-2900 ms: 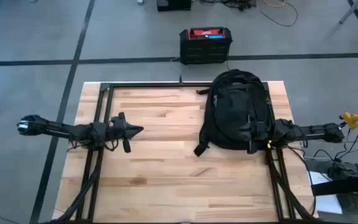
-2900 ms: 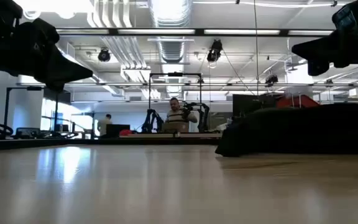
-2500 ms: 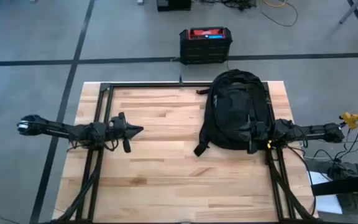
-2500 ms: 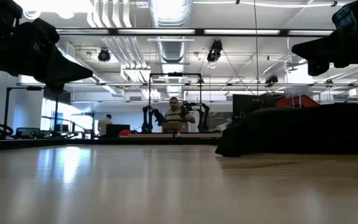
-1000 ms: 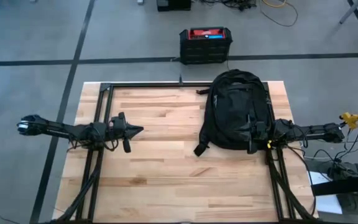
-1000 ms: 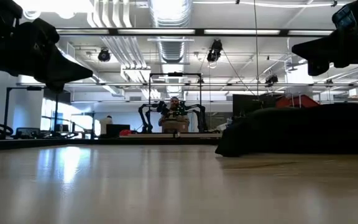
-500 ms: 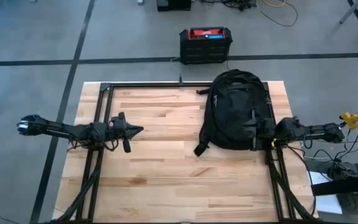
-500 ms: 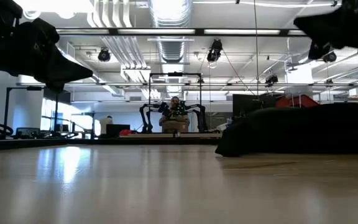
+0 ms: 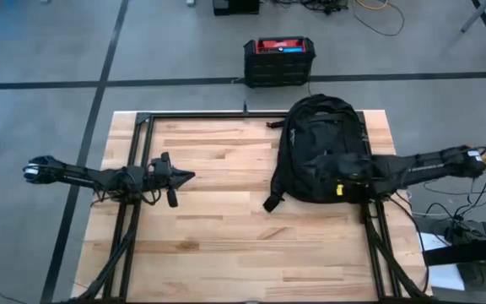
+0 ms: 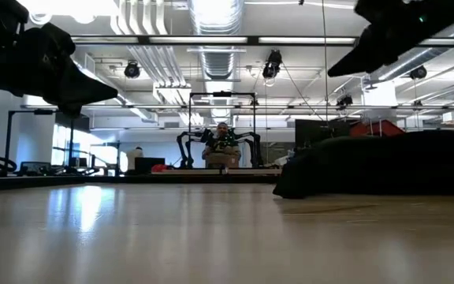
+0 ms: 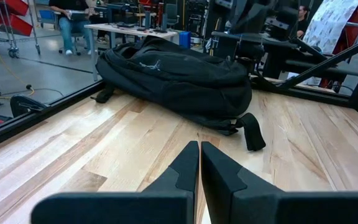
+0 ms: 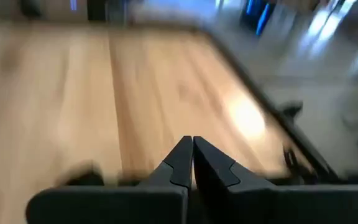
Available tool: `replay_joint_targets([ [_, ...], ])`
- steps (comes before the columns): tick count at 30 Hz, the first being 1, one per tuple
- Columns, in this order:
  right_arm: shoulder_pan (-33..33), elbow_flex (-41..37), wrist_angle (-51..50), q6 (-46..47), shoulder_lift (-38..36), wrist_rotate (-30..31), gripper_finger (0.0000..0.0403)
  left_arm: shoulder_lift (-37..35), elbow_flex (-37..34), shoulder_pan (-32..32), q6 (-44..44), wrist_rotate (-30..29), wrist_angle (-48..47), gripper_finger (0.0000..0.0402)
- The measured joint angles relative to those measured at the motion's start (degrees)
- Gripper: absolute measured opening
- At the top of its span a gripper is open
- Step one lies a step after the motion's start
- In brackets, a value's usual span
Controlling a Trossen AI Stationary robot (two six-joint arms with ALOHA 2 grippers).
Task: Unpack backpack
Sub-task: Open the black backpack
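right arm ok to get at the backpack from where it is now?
Probably yes. The right gripper is already above the backpack near its lower middle, with nothing between them. Its fingers are shut, so it would need to open before grabbing anything.

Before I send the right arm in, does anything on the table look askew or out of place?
Nothing stands out. The backpack lies flat and zipped on the table, one strap trailing off its near-left corner. The right pincer is shut above its lower middle; the left pincer waits shut, well away.
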Motion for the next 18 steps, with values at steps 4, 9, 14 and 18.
replay_joint_targets([
  [4, -0.1, 14.9, -22.6, 9.3, 10.8, 0.4, 0.0001, 0.0, 0.0, 0.0, 0.0, 0.0, -0.1, 0.0],
  [9, -0.5, 26.1, -37.4, 14.9, 21.2, -0.2, 0.0043, 0.0, 0.0, 0.0, 0.0, 0.0, -0.3, 0.0],
  [14, -0.8, 27.5, -37.9, 14.8, 28.5, -3.2, 0.0142, 0.0, 0.0, 0.0, 0.0, 0.0, -0.3, 0.0],
  [18, -1.3, 24.0, -39.2, 17.3, 32.1, -3.7, 0.0215, 0.0, 0.0, 0.0, 0.0, 0.0, -0.3, 0.0],
])
